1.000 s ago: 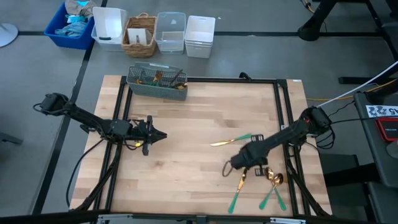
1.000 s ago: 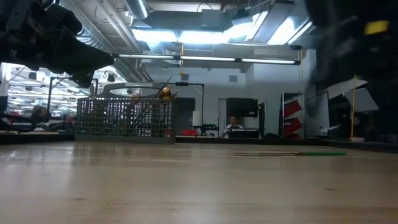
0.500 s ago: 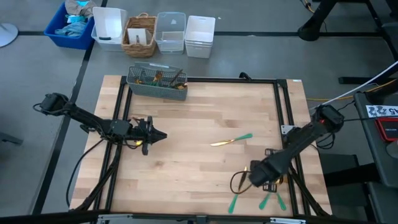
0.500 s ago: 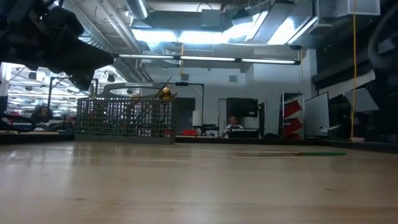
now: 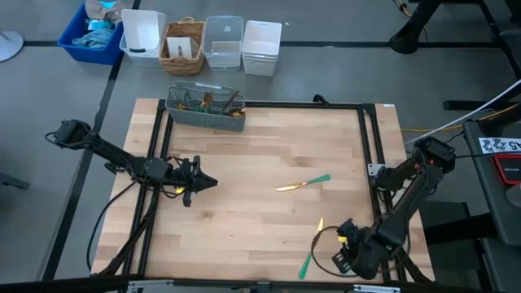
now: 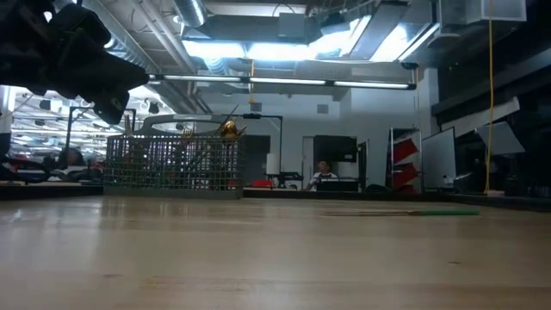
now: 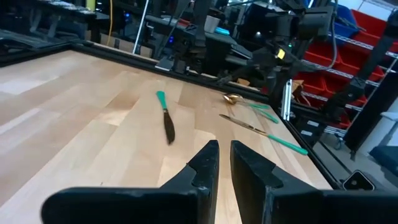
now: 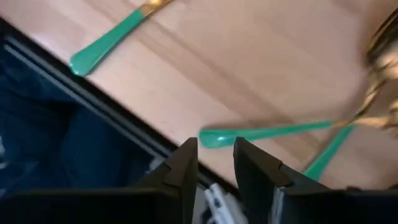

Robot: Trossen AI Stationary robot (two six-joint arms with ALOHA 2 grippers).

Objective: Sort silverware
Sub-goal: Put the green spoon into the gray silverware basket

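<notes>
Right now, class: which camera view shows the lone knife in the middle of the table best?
The high view: the knife lies whole, apart from everything. The left wrist view shows it foreshortened; the low view shows only a thin edge-on streak; the right wrist view misses it.

You are looking straight down on the whole counter (image 5: 244, 195); low, level across it; both views are sharing the far mesh basket (image 5: 205, 108).

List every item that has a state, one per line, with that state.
Left pincer: nearly shut, empty, hovering over the table's left side.
Right pincer: slightly open, empty, at the table's near right edge.
Knife: lying flat mid-table.
Other knife: lying flat beside the right pincer.
Mesh caddy: upright at the far edge, holding silverware.
</notes>
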